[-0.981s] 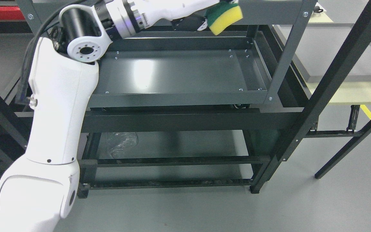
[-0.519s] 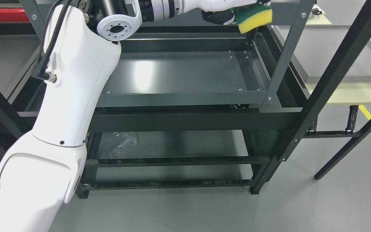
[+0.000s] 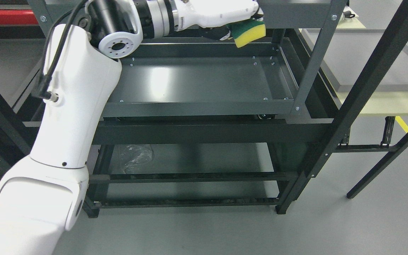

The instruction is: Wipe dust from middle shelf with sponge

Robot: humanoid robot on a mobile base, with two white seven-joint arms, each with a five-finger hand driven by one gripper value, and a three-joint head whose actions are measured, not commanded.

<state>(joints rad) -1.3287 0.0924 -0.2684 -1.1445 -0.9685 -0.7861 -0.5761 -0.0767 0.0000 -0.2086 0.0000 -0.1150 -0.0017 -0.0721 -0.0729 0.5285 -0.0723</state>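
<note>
left robot hand (image 3: pixel 232 22) grasping sponge (image 3: pixel 249 32) | moved back left, lower | above shelf (image 3: pixel 197 79)

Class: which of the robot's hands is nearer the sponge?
Left. The left hand grips the sponge above the shelf; the right hand isn't in view.
</note>
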